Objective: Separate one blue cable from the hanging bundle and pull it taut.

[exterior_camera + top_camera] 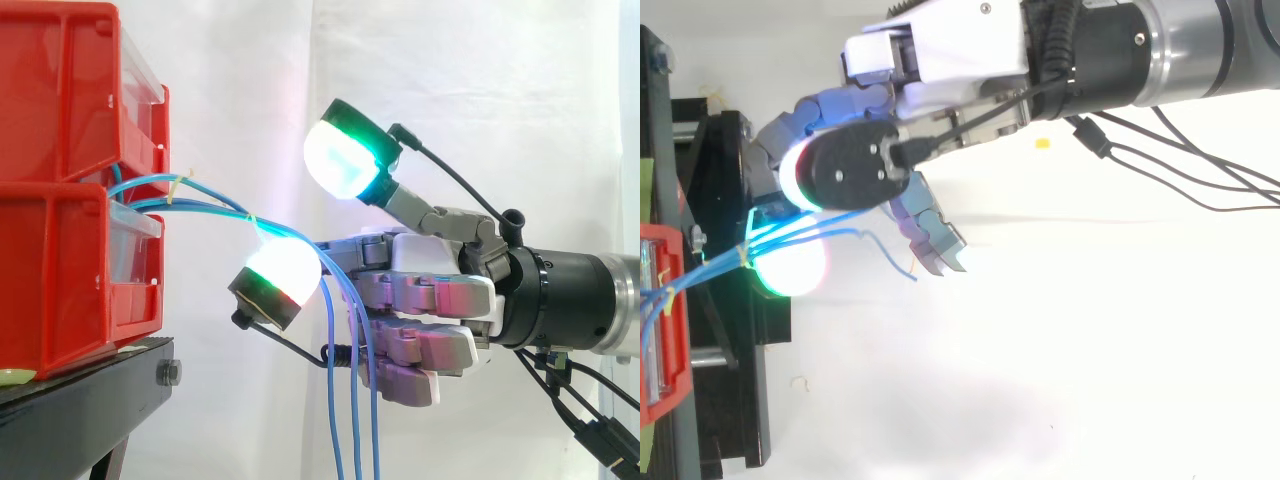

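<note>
Separation step: hand (pixel 430 300) partly open, cables (pixel 352 400) draped by its lower pad (pixel 285 275) (none visibly pinched); next move calls for pinching one.

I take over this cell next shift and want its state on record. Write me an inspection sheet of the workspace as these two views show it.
surface: black stand carrying two stacked red bins.
job's things: blue cables, bound by a pale tie close to the bins.
clutter: a small yellow scrap on the white ground, seen from above.
hand: the hand is at the bend of the cables, a little way off the bins; whether it grips one cannot be told.
cables: the blue ones leave the gap between the bins, arc across to the hand, then hang down slack.
surroundings: white curtain behind the work.
</note>
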You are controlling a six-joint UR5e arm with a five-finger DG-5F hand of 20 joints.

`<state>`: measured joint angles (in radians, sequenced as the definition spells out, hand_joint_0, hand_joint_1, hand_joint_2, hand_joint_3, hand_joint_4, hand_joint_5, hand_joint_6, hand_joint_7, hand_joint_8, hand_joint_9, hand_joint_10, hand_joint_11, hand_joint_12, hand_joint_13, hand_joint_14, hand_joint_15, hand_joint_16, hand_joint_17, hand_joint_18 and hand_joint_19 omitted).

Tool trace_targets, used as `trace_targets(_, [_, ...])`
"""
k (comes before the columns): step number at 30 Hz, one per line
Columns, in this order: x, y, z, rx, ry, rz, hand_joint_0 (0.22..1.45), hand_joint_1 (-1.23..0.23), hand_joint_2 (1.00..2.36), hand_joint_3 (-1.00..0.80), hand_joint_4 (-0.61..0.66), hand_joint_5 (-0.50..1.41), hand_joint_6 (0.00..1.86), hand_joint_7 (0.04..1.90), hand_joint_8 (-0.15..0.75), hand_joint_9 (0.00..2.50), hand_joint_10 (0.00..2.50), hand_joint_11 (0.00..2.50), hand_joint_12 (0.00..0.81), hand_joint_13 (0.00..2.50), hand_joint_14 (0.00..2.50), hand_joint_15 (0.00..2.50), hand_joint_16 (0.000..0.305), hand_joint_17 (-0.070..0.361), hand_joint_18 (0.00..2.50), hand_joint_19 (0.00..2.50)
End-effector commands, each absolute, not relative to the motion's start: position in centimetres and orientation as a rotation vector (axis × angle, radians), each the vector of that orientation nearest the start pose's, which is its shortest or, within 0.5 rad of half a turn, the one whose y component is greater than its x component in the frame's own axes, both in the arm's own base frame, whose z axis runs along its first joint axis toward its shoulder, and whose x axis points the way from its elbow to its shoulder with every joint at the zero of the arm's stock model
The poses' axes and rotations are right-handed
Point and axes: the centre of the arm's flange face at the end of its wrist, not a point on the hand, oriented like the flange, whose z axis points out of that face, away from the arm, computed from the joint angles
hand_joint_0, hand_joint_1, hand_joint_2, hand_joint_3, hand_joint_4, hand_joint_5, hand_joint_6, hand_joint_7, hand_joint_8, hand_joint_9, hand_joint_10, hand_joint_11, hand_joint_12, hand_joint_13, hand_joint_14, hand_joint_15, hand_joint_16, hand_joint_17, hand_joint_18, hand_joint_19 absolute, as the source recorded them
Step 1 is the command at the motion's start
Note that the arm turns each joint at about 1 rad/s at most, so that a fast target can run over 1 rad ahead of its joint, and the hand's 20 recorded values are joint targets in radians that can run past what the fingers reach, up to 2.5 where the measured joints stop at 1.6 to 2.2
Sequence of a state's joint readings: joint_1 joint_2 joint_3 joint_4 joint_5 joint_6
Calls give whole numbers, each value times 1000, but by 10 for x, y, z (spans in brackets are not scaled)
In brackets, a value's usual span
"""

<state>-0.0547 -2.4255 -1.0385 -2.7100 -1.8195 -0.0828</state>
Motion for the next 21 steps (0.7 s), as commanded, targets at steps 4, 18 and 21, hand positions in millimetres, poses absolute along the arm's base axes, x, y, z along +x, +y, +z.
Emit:
trace_targets(4, [792,-153,229,958,1300,1320,602,-404,1000,-500,77,131,505,1192,106,1901,14,299,257,1660,15,361,60,136,2157,334])
trace_targets(18, [791,-159,227,1007,1276,1278,510,-434,1000,-499,149,123,505,1183,134,1867,10,204,270,1657,15,339,75,168,2154,273])
trace_targets(21, [791,-161,227,1019,1262,1264,530,-460,1002,-476,109,132,505,1213,115,1924,10,208,258,1666,14,337,73,165,2129,278])
